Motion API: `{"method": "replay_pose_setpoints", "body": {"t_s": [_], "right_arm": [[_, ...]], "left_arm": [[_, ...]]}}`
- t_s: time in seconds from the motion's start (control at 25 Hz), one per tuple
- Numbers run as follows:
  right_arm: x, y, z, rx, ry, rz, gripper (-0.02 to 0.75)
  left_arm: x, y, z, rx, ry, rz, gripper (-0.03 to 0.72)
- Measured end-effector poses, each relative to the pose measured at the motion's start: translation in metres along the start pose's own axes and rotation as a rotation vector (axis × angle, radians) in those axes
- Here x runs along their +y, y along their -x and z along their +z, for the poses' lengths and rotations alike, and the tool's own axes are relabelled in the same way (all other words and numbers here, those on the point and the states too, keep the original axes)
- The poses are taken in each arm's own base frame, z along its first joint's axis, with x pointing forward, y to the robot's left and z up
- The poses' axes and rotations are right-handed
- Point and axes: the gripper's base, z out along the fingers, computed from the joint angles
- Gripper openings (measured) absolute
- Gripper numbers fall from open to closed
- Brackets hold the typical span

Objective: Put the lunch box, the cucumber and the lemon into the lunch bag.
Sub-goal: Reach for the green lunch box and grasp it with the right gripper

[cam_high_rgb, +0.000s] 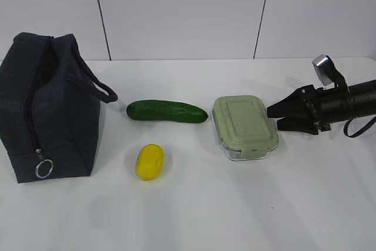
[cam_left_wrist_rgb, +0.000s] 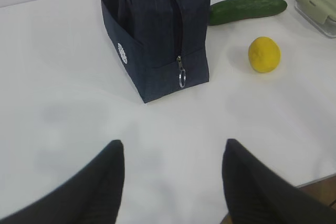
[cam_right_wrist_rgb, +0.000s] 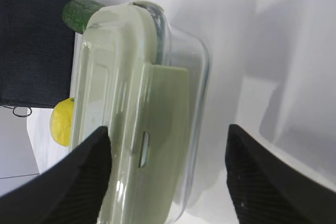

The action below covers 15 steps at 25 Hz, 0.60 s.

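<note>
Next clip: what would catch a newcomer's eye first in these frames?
Probably the bright yellow lemon alone at the front of the white table, with the dark green cucumber lying just behind it. The navy lunch bag stands at the far left with its top gaping. On the right, the open right gripper points at the green-lidded lunch box, close to its side.

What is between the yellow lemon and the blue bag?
Nothing: only bare white table lies between the lemon and the lunch bag, as the exterior and left wrist views show.
</note>
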Motion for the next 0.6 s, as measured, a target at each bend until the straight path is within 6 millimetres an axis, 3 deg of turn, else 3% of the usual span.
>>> {"method": "replay_pose_setpoints", "body": {"t_s": [0.6], "right_arm": [[0.0096,0.0016,0.0080,0.012,0.012,-0.013,0.517]], "left_arm": [[0.0000,0.0000,0.0000,0.000,0.000,0.000,0.431]]}}
